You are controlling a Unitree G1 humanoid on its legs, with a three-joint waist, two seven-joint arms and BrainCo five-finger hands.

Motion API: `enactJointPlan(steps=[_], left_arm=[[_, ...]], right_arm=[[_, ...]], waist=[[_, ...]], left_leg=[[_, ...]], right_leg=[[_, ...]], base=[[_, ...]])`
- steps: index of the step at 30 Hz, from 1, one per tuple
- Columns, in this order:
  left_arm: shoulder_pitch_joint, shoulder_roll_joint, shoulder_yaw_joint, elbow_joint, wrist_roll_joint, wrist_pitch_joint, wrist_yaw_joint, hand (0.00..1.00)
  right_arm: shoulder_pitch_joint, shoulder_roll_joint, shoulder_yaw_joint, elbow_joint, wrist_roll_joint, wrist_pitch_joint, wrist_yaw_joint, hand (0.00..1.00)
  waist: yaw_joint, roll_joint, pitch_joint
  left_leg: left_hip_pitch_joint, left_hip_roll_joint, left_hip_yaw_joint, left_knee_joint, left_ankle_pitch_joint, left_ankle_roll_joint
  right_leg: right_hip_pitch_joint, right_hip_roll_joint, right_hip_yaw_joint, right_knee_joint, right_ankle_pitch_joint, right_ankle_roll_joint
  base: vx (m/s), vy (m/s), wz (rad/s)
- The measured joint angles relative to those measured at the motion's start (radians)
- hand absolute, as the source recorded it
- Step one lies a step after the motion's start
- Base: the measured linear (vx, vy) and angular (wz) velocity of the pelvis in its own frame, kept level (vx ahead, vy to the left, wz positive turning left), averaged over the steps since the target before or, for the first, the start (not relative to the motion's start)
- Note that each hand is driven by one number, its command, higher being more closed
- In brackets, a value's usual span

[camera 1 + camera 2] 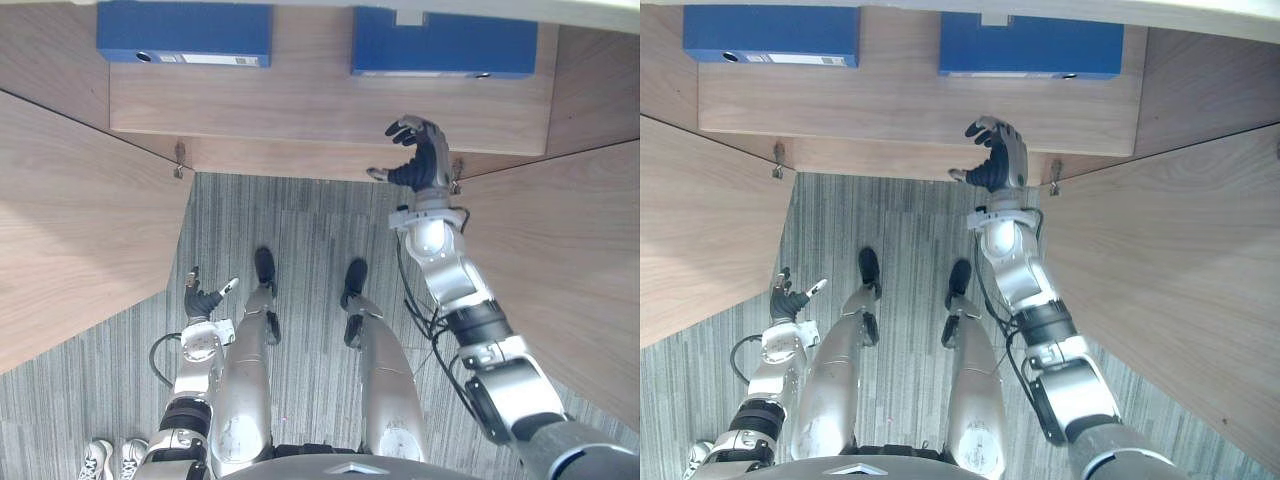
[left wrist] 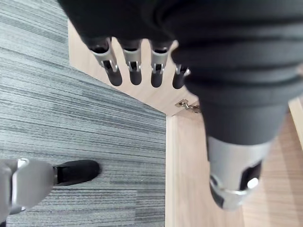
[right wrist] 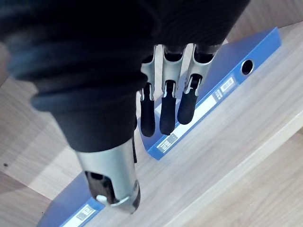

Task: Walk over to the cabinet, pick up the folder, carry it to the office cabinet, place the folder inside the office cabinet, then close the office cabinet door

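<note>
- Blue folder (image 1: 445, 45) sits on the cabinet shelf (image 1: 320, 105), long axis running side to side, spine facing the robot. A second blue folder (image 1: 185, 32) rests well apart to its left.
- Right hand (image 1: 425, 160) hovers just short of it at the shelf's front edge, fingers half curled, gripping nothing. It is clearly the nearer hand.
- Left hand (image 1: 203, 298) hangs low, fingers relaxed, empty.
- Left door (image 1: 80, 230) and right door (image 1: 560, 270) stand wide open; closing looks like what's left.
</note>
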Motion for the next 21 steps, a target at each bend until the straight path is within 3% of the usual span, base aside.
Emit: enactJointPlan(steps=[11,21], left_arm=[[-0.004,0.002,0.042,0.009,-0.004,-0.011,0.003,0.00],[-0.003,0.000,0.040,-0.006,-0.052,-0.024,0.013,0.00]], right_arm=[[-0.301,-0.124,0.069,0.286,0.014,0.027,0.000,1.00],[-0.485,-0.259,0.080,0.440,0.115,0.027,0.001,1.00]], waist=[[0.017,0.001,0.002],[0.023,0.004,0.019]], left_leg=[[-0.127,-0.001,-0.027,0.046,0.004,0.007],[-0.250,-0.017,-0.047,0.077,0.007,0.000]], right_leg=[[-0.121,-0.013,-0.024,0.075,-0.028,-0.011],[-0.257,-0.050,-0.043,0.184,-0.073,-0.021]], base=[[0.01,-0.039,0.08],[0.00,-0.034,0.12]])
